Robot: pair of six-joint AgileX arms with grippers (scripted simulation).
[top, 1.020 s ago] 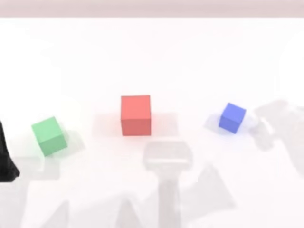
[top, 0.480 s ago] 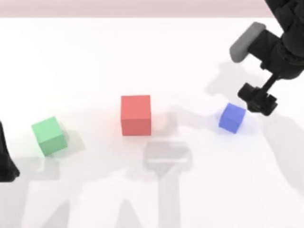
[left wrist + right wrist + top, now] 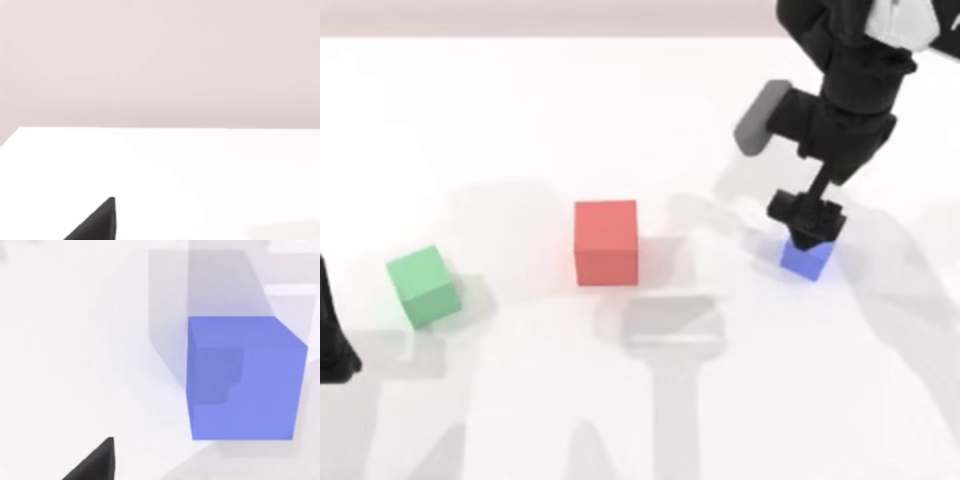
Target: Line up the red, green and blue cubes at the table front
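Red cube sits mid-tabletop, green cube skewed near the left side, neither placed yet. Right gripper hangs directly over the blue cube at right, finger state can't be told; nothing gripped, lineup looks barely started, left gripper parked off the left edge.

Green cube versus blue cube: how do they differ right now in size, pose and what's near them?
The green cube is bigger than the blue cube. The green cube sits at the table's left with nothing above it; the blue cube sits at the right, directly under the right gripper. The green cube looks about as turned against the table edge as the blue one. Both are plain matte cubes resting flat on the table.
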